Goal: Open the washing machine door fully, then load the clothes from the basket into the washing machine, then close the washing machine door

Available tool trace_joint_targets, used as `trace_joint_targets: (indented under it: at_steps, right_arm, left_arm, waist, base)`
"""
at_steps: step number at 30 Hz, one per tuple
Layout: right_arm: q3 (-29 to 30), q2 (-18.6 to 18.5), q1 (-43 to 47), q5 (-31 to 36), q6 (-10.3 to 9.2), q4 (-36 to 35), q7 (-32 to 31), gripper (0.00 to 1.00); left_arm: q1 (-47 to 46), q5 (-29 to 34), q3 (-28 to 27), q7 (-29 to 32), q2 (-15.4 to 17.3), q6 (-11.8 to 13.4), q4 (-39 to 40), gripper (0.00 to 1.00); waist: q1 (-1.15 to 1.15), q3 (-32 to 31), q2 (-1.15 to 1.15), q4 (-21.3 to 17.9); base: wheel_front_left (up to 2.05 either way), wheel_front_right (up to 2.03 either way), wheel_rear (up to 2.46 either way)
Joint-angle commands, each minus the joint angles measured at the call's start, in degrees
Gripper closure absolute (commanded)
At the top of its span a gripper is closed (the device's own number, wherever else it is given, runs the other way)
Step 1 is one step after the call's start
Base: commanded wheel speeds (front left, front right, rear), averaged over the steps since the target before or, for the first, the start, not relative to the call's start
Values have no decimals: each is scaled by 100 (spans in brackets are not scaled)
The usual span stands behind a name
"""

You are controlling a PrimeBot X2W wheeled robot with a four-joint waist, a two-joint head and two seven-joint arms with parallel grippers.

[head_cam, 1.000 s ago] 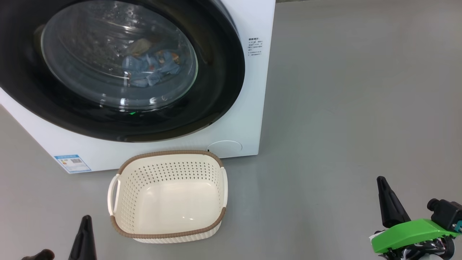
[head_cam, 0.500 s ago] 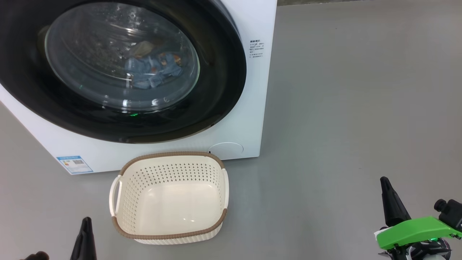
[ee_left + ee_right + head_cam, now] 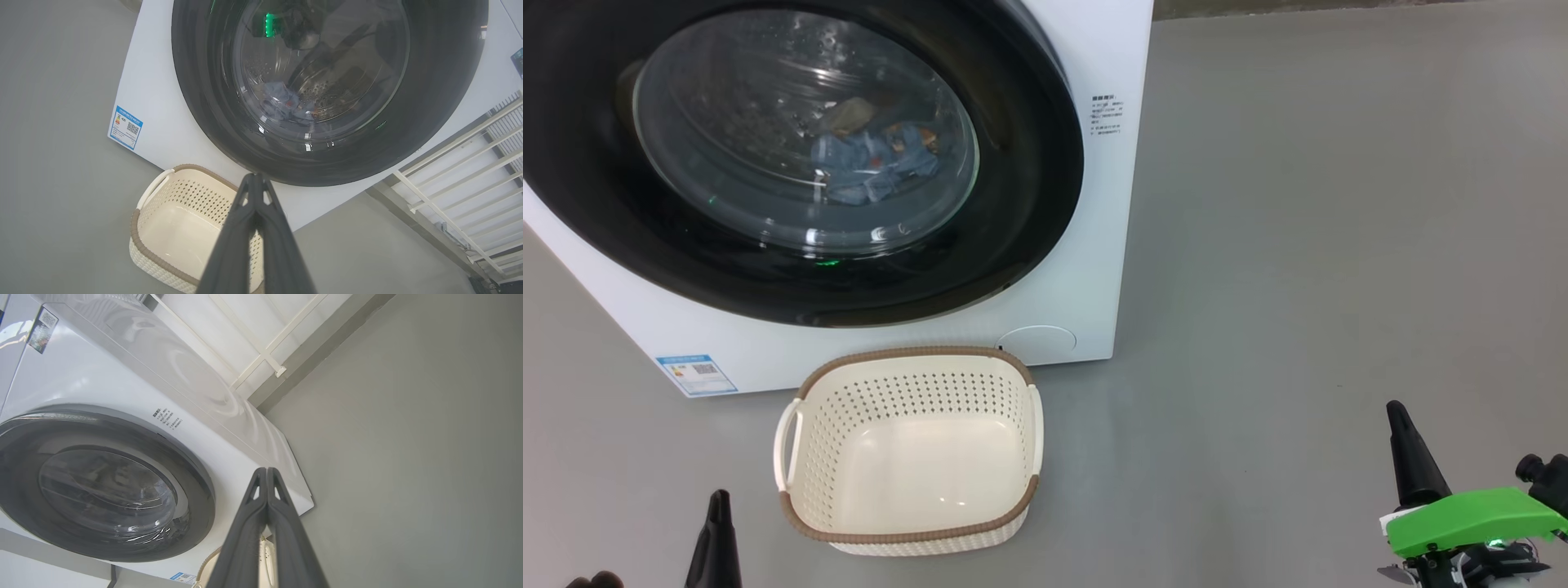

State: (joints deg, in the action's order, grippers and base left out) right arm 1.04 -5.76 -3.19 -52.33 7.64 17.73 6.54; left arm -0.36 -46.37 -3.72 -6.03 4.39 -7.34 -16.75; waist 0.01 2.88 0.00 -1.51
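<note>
The white washing machine stands at upper left, and its black-rimmed door lies flush against its front. Through the glass I see the light-blue clothes lying in the drum, also seen as clothes in the left wrist view. The cream basket sits on the floor in front of the machine and holds nothing. My left gripper is at the lower left, beside the basket, shut on nothing. My right gripper is at the lower right, far from the machine, shut and empty.
Grey floor stretches to the right of the machine. A blue label sticker marks the machine's lower left corner. A white railing runs along the wall beside the machine.
The whole picture has shifted slightly right and down, so the camera moved. Both grippers sit at about the same height in the view. The door, clothes and basket have not changed.
</note>
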Motion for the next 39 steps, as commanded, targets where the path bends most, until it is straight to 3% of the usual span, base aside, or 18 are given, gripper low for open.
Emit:
trace_joint_targets:
  at_steps: [1,39]
  right_arm:
    - [19,-55,-195,-123,-6,-171,-49,100]
    - [286,115,-249,-2224,-11,-280,-711,100]
  left_arm:
    - [-250,-137,-110,39,62,-7,167,100]
    - [-430,-2535,-204,696,-53,-11,224,100]
  waist:
    - [0,-3,0,2]
    - [0,-147,0,83]
  base:
    - [0,0,0]
    - [0,0,0]
